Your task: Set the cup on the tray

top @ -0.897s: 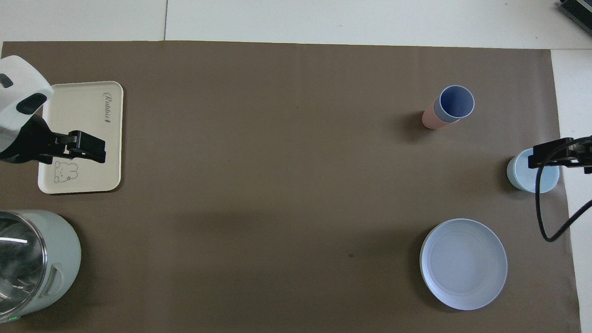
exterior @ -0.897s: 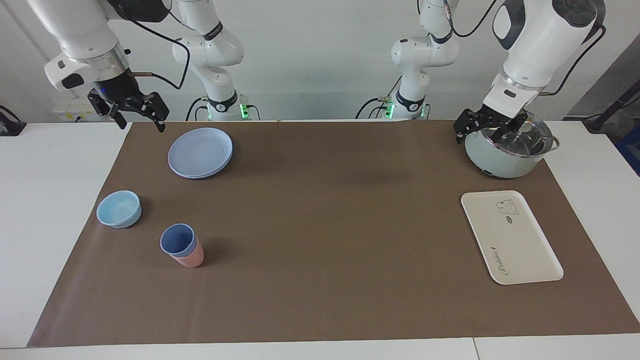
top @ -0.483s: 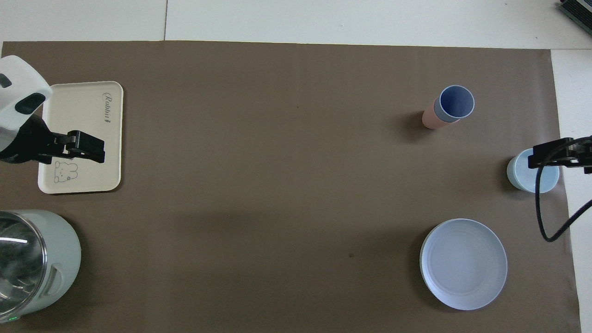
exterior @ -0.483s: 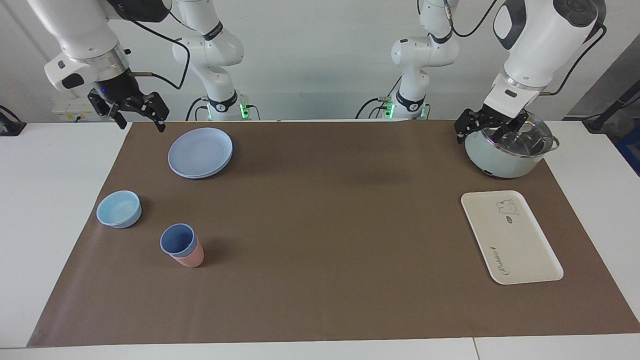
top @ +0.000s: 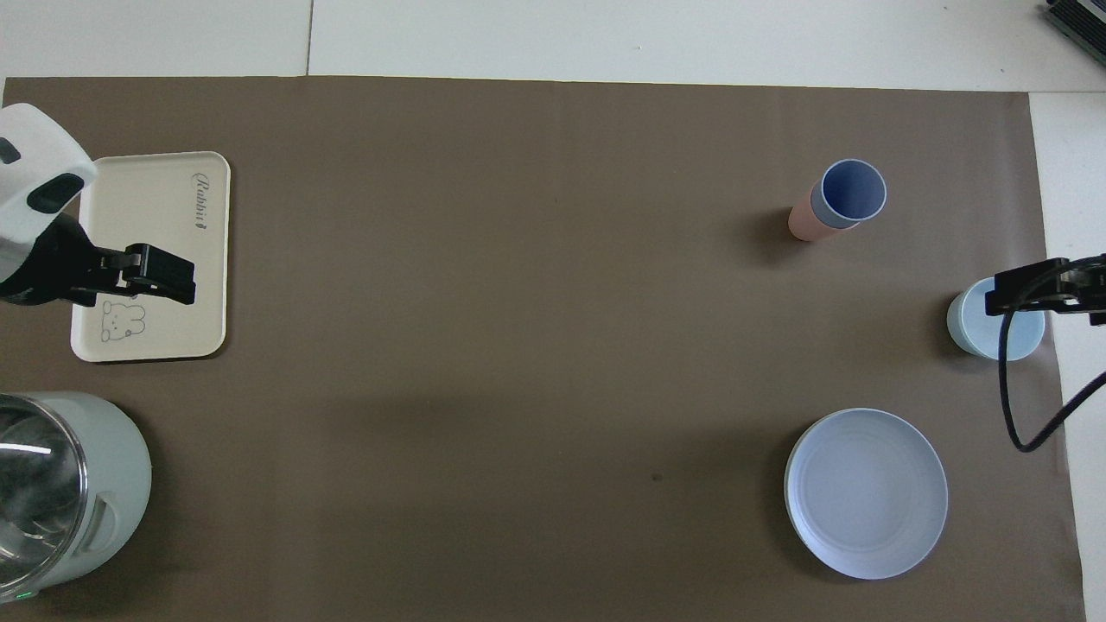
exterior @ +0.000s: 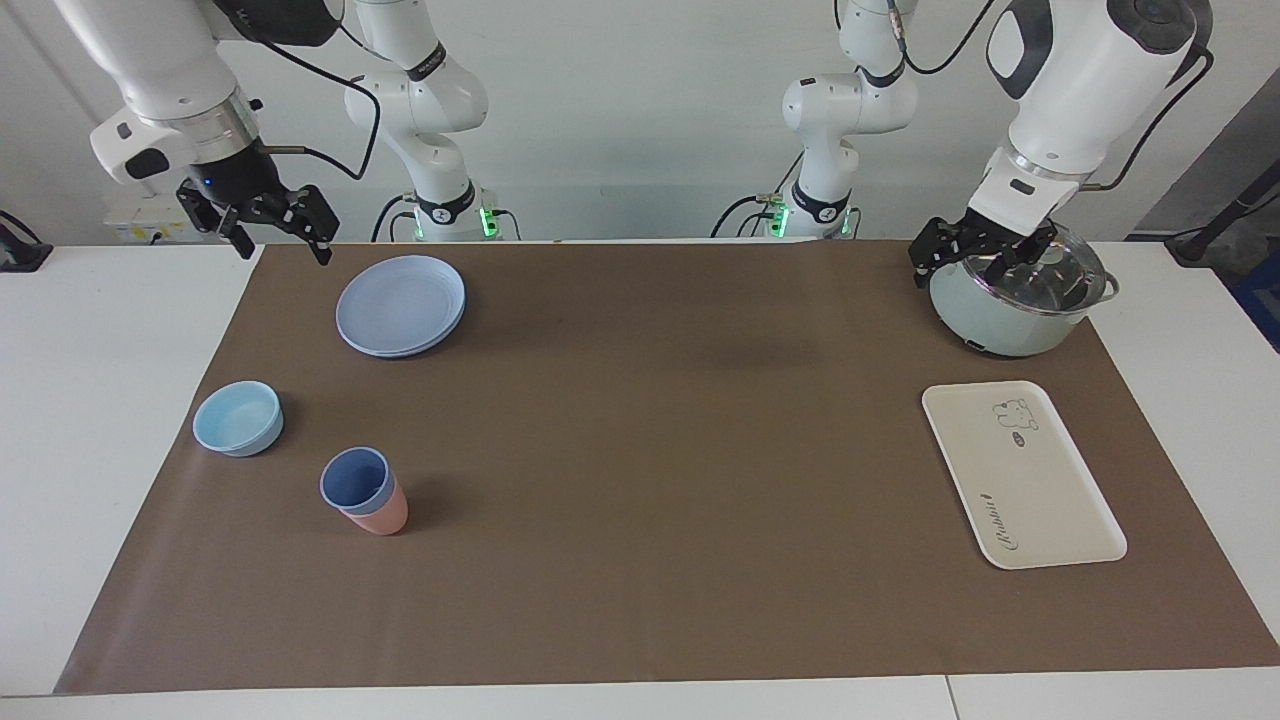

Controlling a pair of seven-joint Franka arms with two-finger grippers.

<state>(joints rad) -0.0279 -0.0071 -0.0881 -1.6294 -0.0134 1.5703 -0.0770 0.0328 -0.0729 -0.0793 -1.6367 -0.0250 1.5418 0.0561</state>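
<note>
Idling as before: both grippers, cup [exterior: 354, 479].

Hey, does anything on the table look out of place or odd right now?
One thing: the blue cup sits nested inside the pink cup, not standing alone on the mat. Nothing is tipped, spilled or damaged. The tray lies flat and bare.
</note>
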